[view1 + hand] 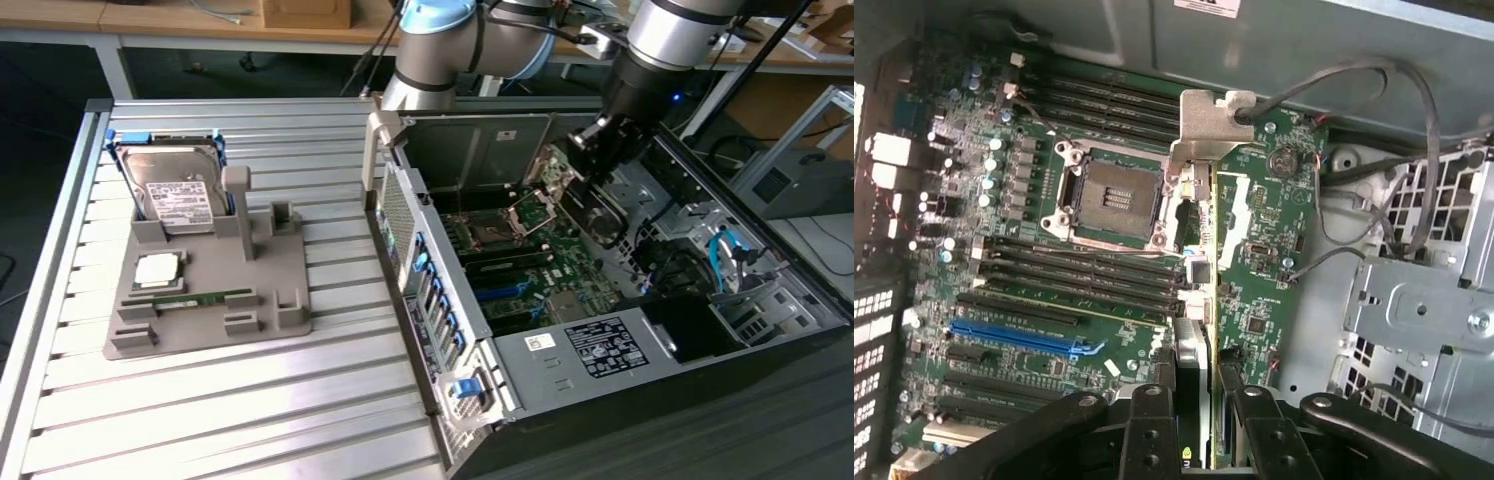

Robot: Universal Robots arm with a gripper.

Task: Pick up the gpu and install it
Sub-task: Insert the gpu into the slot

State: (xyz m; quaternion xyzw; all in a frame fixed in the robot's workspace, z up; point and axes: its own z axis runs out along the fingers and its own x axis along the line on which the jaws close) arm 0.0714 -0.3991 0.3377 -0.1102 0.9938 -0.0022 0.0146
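My jaws are closed on the gpu [1192,345]. In the wrist view my gripper [1199,405] has its two black fingers [1152,425] pressed against either face of the card. I see the card edge-on, running away from me between the pads to its silvery metal bracket [1211,120] at the far end.

In the exterior view my gripper [603,160] sits in the upper right of the frame, reaching down into the open computer case [481,140]. The gpu [597,215] hangs below it as a dark flat card, held upright over the green motherboard [534,270]. I cannot tell whether its lower edge touches the board or stands just clear of it.

Beyond the card, the wrist view shows the motherboard [1004,250] with the empty processor socket [1116,195] just beside the gpu. Rows of dark slots lie near it, and one blue slot [1024,340] is among them. Grey cables [1414,150] loop over the case's metal drive cage [1414,310] on the other side of the card.

Further out, on the exterior view's left, a grey holder [280,310] rests on the ribbed metal table [267,400], well apart from the case. The holder carries a silver hard drive [174,190] standing upright, a square processor chip [158,268] lying flat, and a slim green memory stick [200,297].
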